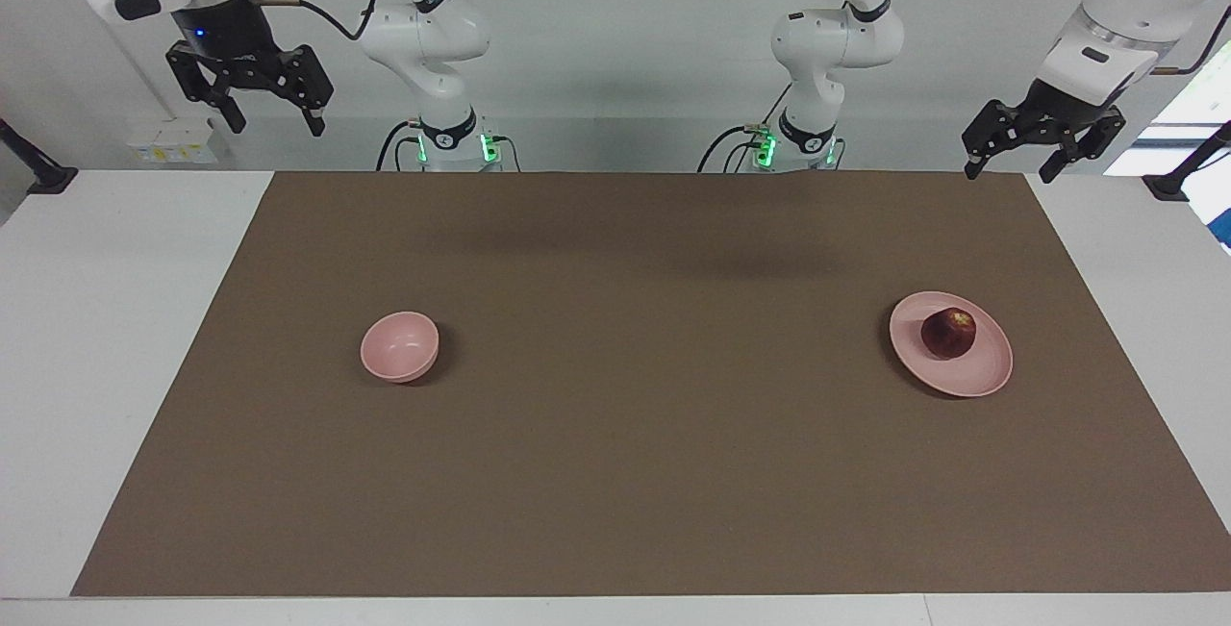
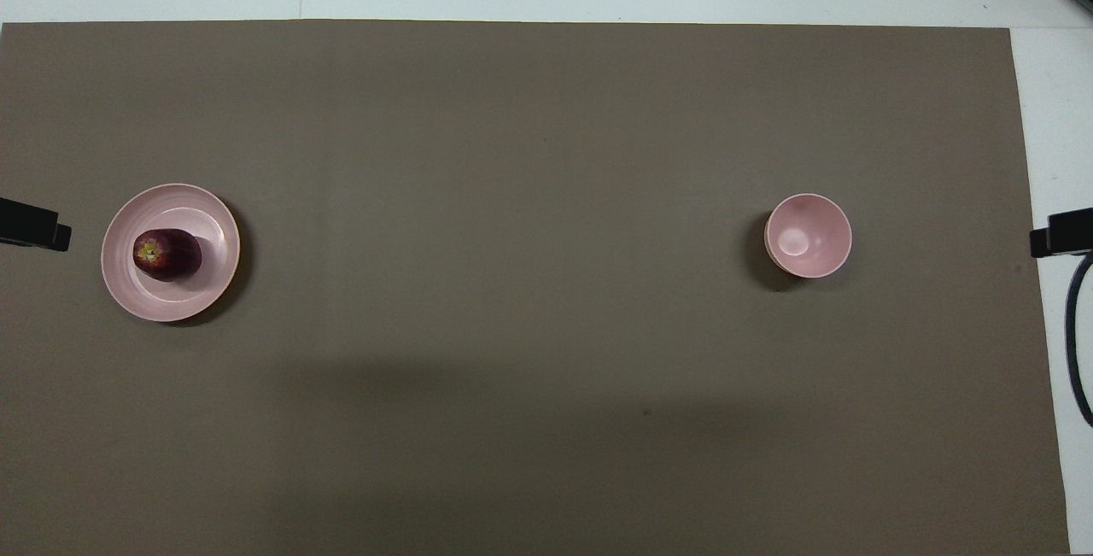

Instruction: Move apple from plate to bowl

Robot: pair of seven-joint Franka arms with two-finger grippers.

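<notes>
The small dark red apple (image 1: 948,333) sits on the flat pale pink plate (image 1: 981,376), well apart from the deep pink bowl (image 1: 399,346). Left gripper (image 1: 1012,167) and right gripper (image 1: 276,120) hang spread and empty.

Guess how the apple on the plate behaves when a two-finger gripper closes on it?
The apple is round and smooth-skinned, so it probably slips or squirts sideways unless gripped across its middle. It sits loose on the flat, low-rimmed plate, so a nudge would likely roll it. It looks firm, probably rigid.
</notes>
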